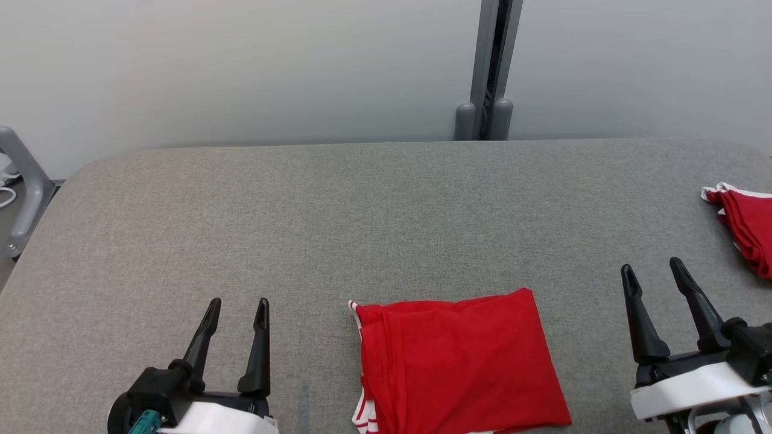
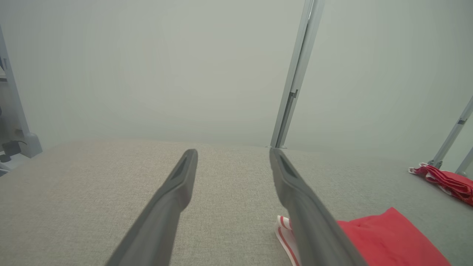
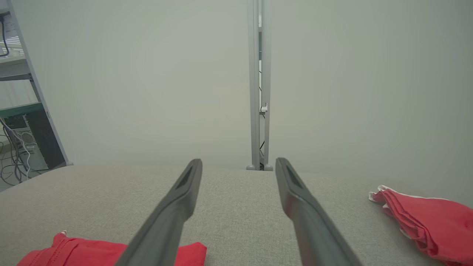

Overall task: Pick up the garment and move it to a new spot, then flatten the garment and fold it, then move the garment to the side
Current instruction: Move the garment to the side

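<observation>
A red garment with white-striped trim lies folded into a rough square at the near middle of the grey table. It also shows at the lower right of the left wrist view as the garment and at the lower left of the right wrist view as the garment. My left gripper hovers open to the garment's left, holding nothing. On the other side my right gripper is open and empty too. Neither touches the cloth.
A second pile of red cloth with white edging lies at the table's far right edge, seen also as the pile. A grey post stands behind the table's far edge. A grey rail flanks the left end.
</observation>
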You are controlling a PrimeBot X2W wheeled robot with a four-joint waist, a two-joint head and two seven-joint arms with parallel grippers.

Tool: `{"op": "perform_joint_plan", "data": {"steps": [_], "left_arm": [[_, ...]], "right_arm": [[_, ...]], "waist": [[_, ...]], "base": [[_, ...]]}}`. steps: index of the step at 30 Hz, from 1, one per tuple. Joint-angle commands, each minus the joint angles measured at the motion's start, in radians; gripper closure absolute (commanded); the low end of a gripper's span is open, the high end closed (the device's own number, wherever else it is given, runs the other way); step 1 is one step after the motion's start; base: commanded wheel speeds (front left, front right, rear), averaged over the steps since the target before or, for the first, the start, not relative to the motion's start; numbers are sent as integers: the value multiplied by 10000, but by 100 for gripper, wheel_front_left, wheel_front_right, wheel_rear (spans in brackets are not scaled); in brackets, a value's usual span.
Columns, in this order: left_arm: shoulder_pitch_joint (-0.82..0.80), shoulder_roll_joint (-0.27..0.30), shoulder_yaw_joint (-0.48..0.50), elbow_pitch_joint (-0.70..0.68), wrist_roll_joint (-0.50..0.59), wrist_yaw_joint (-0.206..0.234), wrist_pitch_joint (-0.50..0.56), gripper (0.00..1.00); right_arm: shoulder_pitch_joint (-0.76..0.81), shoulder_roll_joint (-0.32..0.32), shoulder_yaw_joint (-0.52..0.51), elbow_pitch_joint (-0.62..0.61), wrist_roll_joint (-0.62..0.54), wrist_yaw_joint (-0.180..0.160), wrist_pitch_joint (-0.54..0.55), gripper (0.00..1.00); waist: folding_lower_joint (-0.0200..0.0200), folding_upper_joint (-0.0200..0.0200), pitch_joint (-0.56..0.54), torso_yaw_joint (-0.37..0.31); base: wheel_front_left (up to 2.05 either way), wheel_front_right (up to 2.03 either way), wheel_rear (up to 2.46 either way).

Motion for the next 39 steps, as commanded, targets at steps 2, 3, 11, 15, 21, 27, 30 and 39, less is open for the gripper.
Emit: {"op": "perform_joint_plan", "data": {"steps": [2,3,11,15,21,27,30,39], "left_arm": [[-19,40,18,14,62,44,-38,0],[-24,40,21,13,66,41,-38,0],[-44,40,26,14,39,33,-38,0],[-58,40,-15,24,16,47,-38,0],[-68,40,-28,49,11,69,-38,0],[-64,40,-43,69,9,64,-38,0],[-50,40,-35,57,18,70,-38,0],[-52,40,-45,69,28,42,-38,0]], "right_arm": [[26,-17,2,23,25,0,-51,0],[23,-10,8,31,31,0,-51,0],[11,-7,55,104,63,0,-51,0],[7,-23,51,133,70,0,-51,0],[25,-28,94,166,69,0,-51,0],[45,-15,112,183,72,0,-52,0],[49,-11,121,189,77,0,-52,0],[42,5,143,214,101,0,-52,0]], "waist": [[0,0,3,-8],[0,0,4,-9],[0,0,13,-27],[0,0,10,-17],[0,0,5,0],[0,0,4,9],[0,0,4,5],[0,0,11,-5]], "base": [[0,0,0],[0,0,0],[0,0,0],[0,0,0],[0,0,0],[0,0,0],[0,0,0],[0,0,0]]}}
